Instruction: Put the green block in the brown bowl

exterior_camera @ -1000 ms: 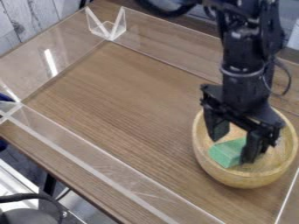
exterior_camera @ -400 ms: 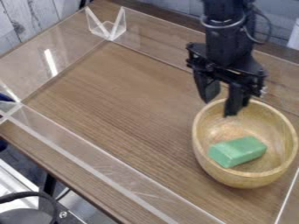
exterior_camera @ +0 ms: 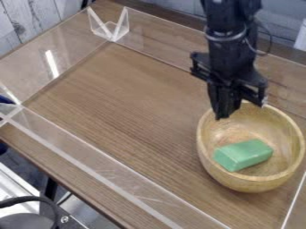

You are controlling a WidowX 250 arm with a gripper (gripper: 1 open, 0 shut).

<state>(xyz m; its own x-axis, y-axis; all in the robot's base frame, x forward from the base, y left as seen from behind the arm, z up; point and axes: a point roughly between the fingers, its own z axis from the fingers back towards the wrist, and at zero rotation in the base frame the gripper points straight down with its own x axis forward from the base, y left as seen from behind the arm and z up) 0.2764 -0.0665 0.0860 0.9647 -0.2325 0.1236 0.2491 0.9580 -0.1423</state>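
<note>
Inside the bowl (exterior_camera: 217,172) rests the green block (exterior_camera: 244,155), unlabeled, beneath the closed, unladen hand (exterior_camera: 224,112).

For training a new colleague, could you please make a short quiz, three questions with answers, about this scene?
1. True or false: the bright green rectangular block lies inside the round light-wood bowl.
2. Fill in: the black robot gripper is ____ the green block.
   (holding / not holding)
3. Which is nearer the camera?
   A) the green block
   B) the clear angular plastic-like object on the table's far side

Key: 1 true; 2 not holding; 3 A
</note>
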